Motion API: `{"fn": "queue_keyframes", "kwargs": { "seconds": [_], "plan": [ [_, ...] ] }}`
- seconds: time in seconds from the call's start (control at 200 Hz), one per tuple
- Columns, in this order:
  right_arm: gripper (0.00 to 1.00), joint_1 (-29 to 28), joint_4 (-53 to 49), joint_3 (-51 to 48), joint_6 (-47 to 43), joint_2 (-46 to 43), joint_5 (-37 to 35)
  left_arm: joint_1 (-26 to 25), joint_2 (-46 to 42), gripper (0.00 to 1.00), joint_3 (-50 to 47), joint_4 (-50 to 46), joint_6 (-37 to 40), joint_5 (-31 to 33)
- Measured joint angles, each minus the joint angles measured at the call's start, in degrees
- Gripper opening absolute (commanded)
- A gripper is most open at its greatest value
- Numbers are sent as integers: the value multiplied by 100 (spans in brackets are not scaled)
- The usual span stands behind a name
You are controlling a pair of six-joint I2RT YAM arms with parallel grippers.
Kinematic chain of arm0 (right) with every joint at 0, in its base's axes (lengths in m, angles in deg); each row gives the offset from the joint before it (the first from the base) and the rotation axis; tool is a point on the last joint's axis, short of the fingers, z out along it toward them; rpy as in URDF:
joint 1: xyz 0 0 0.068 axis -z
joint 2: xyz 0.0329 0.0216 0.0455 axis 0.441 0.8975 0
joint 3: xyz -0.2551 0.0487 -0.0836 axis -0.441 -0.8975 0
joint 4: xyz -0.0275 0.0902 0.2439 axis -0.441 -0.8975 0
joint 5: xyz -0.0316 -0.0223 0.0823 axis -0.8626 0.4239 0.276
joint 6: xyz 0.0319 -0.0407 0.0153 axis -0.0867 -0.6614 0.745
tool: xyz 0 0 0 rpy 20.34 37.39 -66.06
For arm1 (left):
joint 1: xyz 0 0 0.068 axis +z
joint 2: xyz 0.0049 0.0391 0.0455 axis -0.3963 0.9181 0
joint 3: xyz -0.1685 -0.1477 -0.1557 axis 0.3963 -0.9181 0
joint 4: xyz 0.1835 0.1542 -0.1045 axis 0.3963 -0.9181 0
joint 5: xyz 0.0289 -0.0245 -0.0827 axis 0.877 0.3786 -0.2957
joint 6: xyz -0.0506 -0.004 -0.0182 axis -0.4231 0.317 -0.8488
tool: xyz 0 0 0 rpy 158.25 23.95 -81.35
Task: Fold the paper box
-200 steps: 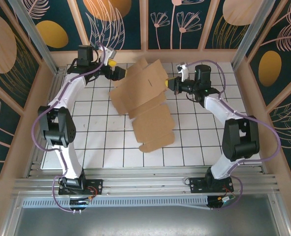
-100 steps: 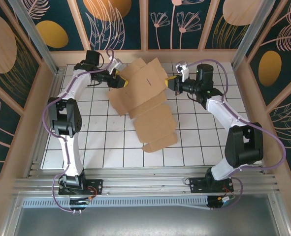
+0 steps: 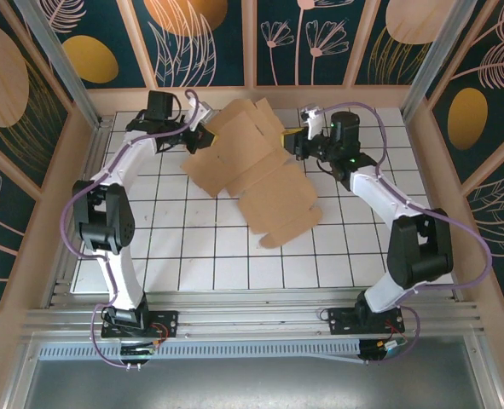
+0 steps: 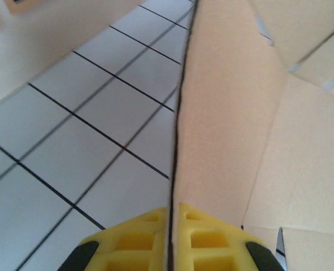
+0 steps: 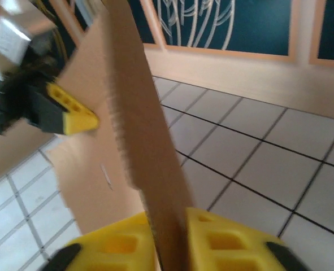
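Observation:
The paper box (image 3: pixel 256 175) is a wide brown die-cut sheet with flaps and slits, held up off the white grid table between both arms. My left gripper (image 3: pixel 202 138) is shut on its left edge; in the left wrist view the sheet's thin edge (image 4: pixel 175 141) runs up from between the yellow fingers (image 4: pixel 212 237). My right gripper (image 3: pixel 292 136) is opening on the sheet's far right edge, and the cardboard (image 5: pixel 150 147) rises from its yellow pads (image 5: pixel 223 243). The left gripper's yellow finger (image 5: pixel 70 116) shows beyond the sheet. The sheet's near end sags toward the table.
The white tabletop (image 3: pixel 149 247) with black grid lines lies under the sheet. Wooden rails and patterned dark panels (image 3: pixel 209 34) wall the table on three sides. An aluminium frame (image 3: pixel 252 324) runs along the near edge by the arm bases.
The left gripper has closed on the sheet and the right one has started to open; the sheet's near end has shifted right and the far flaps have tipped up toward the back wall. The left gripper has come down a little.

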Motion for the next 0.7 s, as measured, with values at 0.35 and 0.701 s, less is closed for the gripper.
{"fn": "queue_keyframes", "kwargs": {
  "seconds": [0.35, 0.701],
  "plan": [
    [53, -55, -433, -221, 3235, -282, -2347, -820, -439, 0, -535, 1075, 511, 2940],
    [69, -675, 1480, -326, 6148, -83, -1517, -1250, -496, 0, -1005, 1606, 1351, 3888]
  ]
}}
